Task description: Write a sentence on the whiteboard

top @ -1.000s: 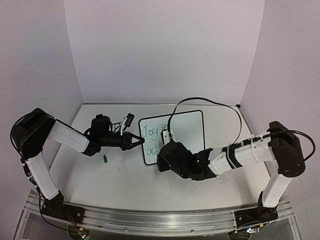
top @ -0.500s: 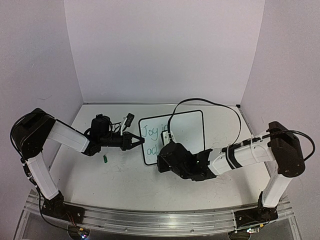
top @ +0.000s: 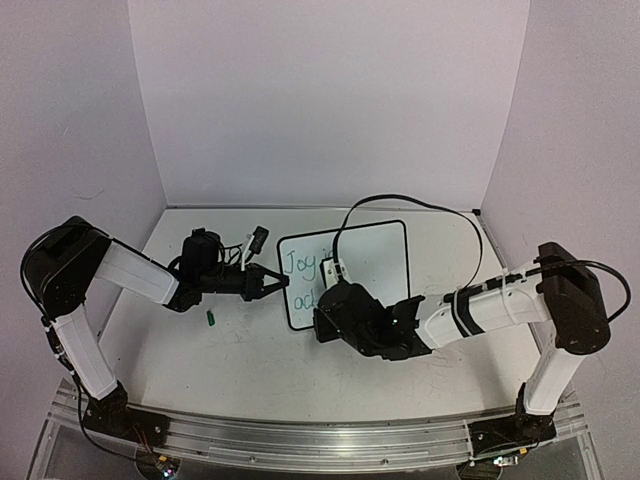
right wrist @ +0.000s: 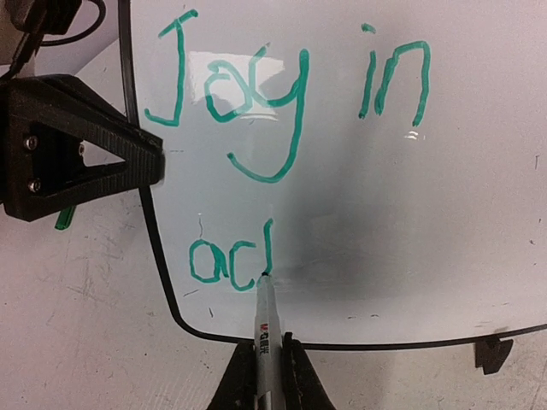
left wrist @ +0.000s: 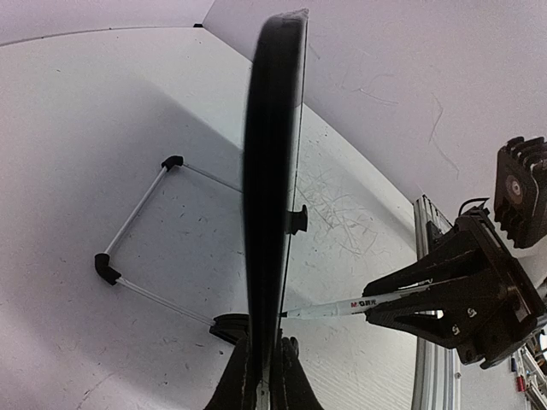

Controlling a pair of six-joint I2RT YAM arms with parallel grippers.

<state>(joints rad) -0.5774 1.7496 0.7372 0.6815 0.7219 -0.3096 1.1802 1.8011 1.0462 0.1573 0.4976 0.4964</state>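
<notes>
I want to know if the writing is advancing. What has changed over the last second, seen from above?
Hardly anything. The right gripper, shut on the marker, seems to have edged very slightly left and toward the far side of the whiteboard. No new stroke can be made out from above. The left gripper stays clamped on the whiteboard's left edge, and the whiteboard has not moved.

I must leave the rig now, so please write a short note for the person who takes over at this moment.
Grippers: left gripper shut on the whiteboard at its edge; right gripper shut on the marker, tip touching the board.
Done: the sentence has "Joy in" on top, "ac" and one upright stroke below.
Left: finish the second line.
</notes>
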